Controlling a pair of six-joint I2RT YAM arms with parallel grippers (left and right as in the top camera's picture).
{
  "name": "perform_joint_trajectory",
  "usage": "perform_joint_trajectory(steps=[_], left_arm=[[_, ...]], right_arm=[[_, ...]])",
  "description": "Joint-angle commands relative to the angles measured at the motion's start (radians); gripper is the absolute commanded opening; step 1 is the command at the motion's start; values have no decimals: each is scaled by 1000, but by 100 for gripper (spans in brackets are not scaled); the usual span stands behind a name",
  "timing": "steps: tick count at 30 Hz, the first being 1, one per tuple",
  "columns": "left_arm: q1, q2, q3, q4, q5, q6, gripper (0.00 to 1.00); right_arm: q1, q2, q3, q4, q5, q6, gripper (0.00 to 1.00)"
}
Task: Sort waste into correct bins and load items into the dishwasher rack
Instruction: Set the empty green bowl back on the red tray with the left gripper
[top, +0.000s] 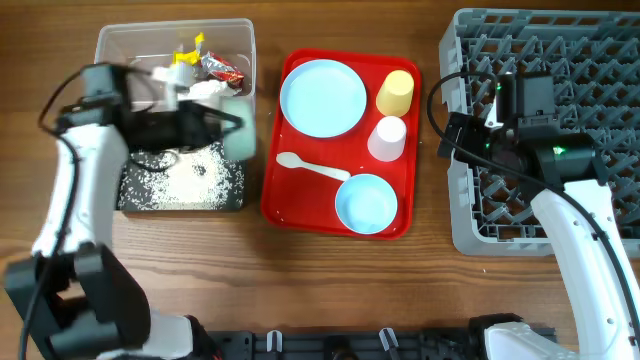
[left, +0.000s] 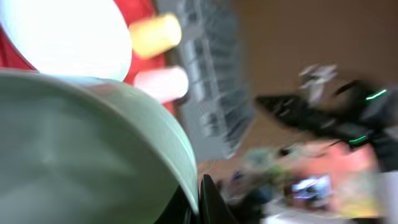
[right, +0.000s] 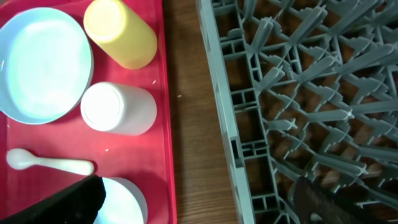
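left gripper (top: 216, 128) pinching the rim of a pale bowl (top: 241, 138) above the right edge of the black tray (top: 128, 203) strewn with rice grains (top: 185, 183), right gripper (top: 453, 136) spread over the left edge of the dishwasher rack (top: 560, 60), second bowl (top: 366, 203) on the red tray (top: 298, 200)

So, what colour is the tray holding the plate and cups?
Red; the tray shows best in the overhead view.

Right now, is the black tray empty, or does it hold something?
Not empty: the overhead view shows white rice grains scattered over the floor of the black tray.
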Motion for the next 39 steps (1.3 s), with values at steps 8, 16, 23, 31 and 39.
perform_joint_trajectory(steps=[8,16,23,31,39], left_arm=[[-752,-12,13,87,-1226,-76,4],[-799,166,12,109,-1206,-226,6],[-795,164,17,113,-1155,-275,61],[-522,-49,159,21,-1120,-423,100],[-387,-64,158,-14,-1122,-435,100]], right_arm=[[-2,14,5,9,-37,13,100],[-2,14,5,-6,-37,11,100],[-1,14,5,-8,-42,3,100],[27,21,5,25,-316,-91,100],[219,214,-97,-17,-219,40,72]])
